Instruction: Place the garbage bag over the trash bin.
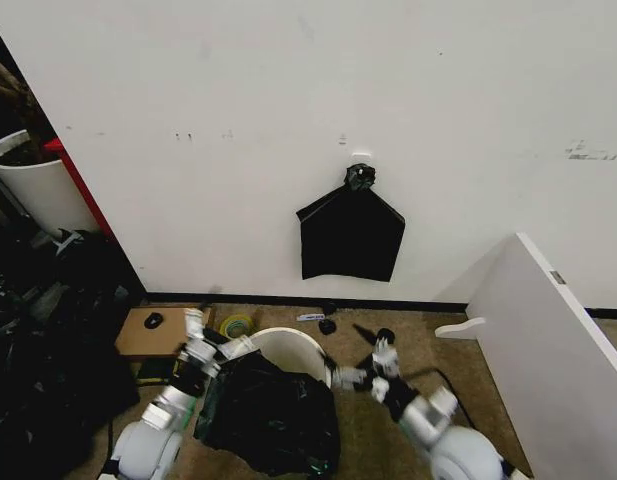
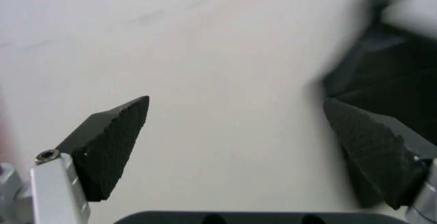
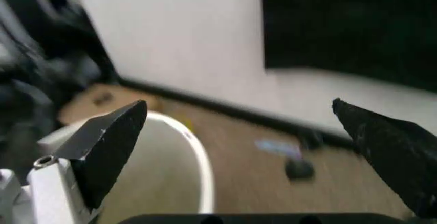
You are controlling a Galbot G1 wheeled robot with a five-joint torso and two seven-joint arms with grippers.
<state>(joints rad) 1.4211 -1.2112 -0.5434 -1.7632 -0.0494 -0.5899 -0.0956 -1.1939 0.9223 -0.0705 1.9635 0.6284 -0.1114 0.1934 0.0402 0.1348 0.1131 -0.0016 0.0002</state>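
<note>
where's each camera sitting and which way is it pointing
Head view: high on the robot, looking forward and down at the trash bin, the garbage bag draped on its near side; both arms show, left tool, right tool.
Left wrist view: faces the wall between its open fingers.
Right wrist view: faces the bin's rim past open fingers.
Shared: head and right wrist views both see the bin.

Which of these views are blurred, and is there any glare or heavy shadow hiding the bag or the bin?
Head view: sharp except for the blurred grippers, evenly lit, no glare; the garbage bag is dark but readable against the trash bin. Left wrist view: wall and dark shape behind the open left gripper are smeared. Right wrist view: floor and bin rim are soft behind the open right gripper.
</note>
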